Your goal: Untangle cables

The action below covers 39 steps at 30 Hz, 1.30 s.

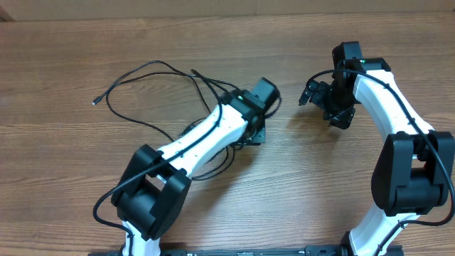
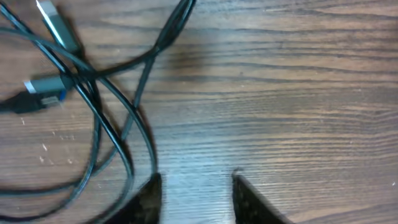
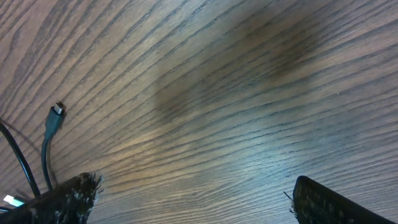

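Sprawling cables (image 2: 168,30) beside open tabletop (image 2: 298,93)

Both arms alike. Left arm (image 1: 206,135), right arm (image 1: 387,103): glossy white rounded shells, blocky black joint housings (image 1: 153,195) behind them, farther from the gripper. Thin black wire (image 1: 409,110) runs along each shell toward the wrist. Left gripper (image 2: 196,199): black fingers (image 2: 146,202), clean edges. Right gripper (image 3: 199,202): black fingers (image 3: 68,196), fuzzy, frayed edge.

Overhead: fixed, angled down, far, takes in whole table (image 1: 57,178). Left wrist: close, steeply down on cables (image 2: 79,73), shared with overhead. Right wrist: very close, steeply down on the tabletop.
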### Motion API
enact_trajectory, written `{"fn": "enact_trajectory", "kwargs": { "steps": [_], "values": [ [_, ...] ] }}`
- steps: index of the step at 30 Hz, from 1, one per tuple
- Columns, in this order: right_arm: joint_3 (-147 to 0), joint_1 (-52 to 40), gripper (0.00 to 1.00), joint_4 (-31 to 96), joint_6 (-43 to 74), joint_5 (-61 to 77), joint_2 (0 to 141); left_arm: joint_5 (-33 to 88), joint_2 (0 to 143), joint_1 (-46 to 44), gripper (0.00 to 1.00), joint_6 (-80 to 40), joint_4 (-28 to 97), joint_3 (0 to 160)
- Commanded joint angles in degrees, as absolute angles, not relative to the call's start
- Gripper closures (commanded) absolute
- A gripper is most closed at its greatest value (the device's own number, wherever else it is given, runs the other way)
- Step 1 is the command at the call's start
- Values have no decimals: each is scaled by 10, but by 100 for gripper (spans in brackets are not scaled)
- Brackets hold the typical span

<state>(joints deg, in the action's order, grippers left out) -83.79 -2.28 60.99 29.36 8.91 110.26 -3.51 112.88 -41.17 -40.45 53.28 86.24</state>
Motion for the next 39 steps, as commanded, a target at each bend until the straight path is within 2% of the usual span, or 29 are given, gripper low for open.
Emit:
{"fn": "enact_trajectory", "kwargs": {
  "steps": [1, 2, 8, 10, 13, 15, 19, 25, 30, 39],
  "values": [
    [-843, -23, 0, 608, 293, 84, 1103, -77, 1122, -420, 89, -425, 533, 867],
    [-843, -23, 0, 608, 293, 84, 1103, -77, 1122, -420, 95, -425, 535, 867],
    [-843, -23, 0, 605, 293, 84, 1103, -88, 1122, -420, 95, -425, 541, 859],
    [-843, -23, 0, 601, 293, 84, 1103, -117, 1122, -419, 89, -425, 541, 854],
    [-843, -23, 0, 596, 293, 84, 1103, -144, 1122, -416, 87, -424, 536, 845],
    [-843, -23, 0, 591, 293, 84, 1103, -144, 1122, -413, 81, -419, 521, 837],
    [-843, -23, 0, 579, 293, 84, 1103, -144, 1122, -404, 63, -369, 454, 813],
    [-843, -23, 0, 564, 293, 84, 1103, -153, 1122, -398, 53, -312, 350, 787],
    [-843, -23, 0, 555, 293, 84, 1103, -214, 1122, -397, 53, -303, 314, 777],
    [-843, -23, 0, 556, 293, 84, 1103, -190, 1131, -398, 57, -268, 275, 770]
  ]
}}
